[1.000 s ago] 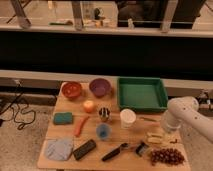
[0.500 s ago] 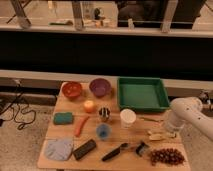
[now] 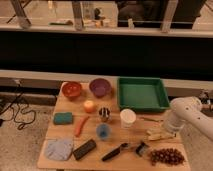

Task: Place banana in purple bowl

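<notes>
The banana (image 3: 160, 135) is pale yellow and lies on the wooden table (image 3: 65, 135) near its right edge, in front of the green tray. The purple bowl (image 3: 100, 87) stands at the back of the table, left of the tray and right of the orange-red bowl, and holds nothing I can see. My white arm comes in from the right. My gripper (image 3: 168, 130) hangs at its end, right at the banana's right end. I cannot tell whether it touches the banana.
Orange-red bowl (image 3: 72, 90), green tray (image 3: 142, 93), round orange fruit (image 3: 89, 106), orange stick (image 3: 81, 125), green sponge (image 3: 63, 118), metal can (image 3: 104, 114), white cup (image 3: 128, 118), blue cup (image 3: 103, 131), grapes (image 3: 167, 156), grey cloth (image 3: 58, 149) and dark tools (image 3: 115, 152) are spread over the table.
I cannot tell whether my gripper has closed on the banana. The banana has shifted slightly; the other objects have not moved.
</notes>
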### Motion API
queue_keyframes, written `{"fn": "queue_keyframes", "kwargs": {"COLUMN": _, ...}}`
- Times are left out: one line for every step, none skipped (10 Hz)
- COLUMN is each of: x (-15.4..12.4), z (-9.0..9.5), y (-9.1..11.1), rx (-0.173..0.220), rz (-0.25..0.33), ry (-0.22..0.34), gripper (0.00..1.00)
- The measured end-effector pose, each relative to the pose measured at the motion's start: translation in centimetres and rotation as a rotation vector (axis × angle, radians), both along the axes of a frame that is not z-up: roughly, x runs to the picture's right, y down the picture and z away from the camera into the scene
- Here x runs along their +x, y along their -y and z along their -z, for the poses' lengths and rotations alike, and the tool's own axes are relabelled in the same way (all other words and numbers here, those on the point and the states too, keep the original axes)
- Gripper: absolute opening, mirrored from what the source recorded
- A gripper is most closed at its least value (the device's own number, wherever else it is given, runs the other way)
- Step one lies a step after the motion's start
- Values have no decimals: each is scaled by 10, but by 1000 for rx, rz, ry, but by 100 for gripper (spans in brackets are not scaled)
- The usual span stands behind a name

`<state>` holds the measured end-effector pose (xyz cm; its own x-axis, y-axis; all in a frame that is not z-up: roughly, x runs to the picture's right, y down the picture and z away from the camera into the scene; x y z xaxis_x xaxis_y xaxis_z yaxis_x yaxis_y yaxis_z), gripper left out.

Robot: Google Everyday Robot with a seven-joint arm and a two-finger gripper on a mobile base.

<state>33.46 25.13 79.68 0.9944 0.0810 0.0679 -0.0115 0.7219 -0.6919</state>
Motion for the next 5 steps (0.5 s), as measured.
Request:
{"fn": "queue_keyframes", "kwargs": {"x": -4, "z": 5, "y": 4, "rx": 4, "rz": 0, "ry": 11, "gripper": 20}}
{"fn": "queue_keyframes", "kwargs": {"x": -10, "z": 15, "y": 10, "rx": 11, "rz": -4, "ry": 30, "gripper": 20}}
{"fn": "queue_keyframes", "kwargs": {"x": -16, "z": 26, "y": 17, "rx": 22, "rz": -15, "ry": 53, "gripper": 20}}
{"fn": "queue_keyframes", "kwargs": {"x": -19, "z": 36, "y": 23, "rx": 31, "rz": -25, "ry": 67, "gripper": 20}}
{"fn": "queue_keyframes", "kwargs": {"x": -19, "z": 36, "y": 22, "rx": 30, "rz": -25, "ry": 67, "gripper": 20}}
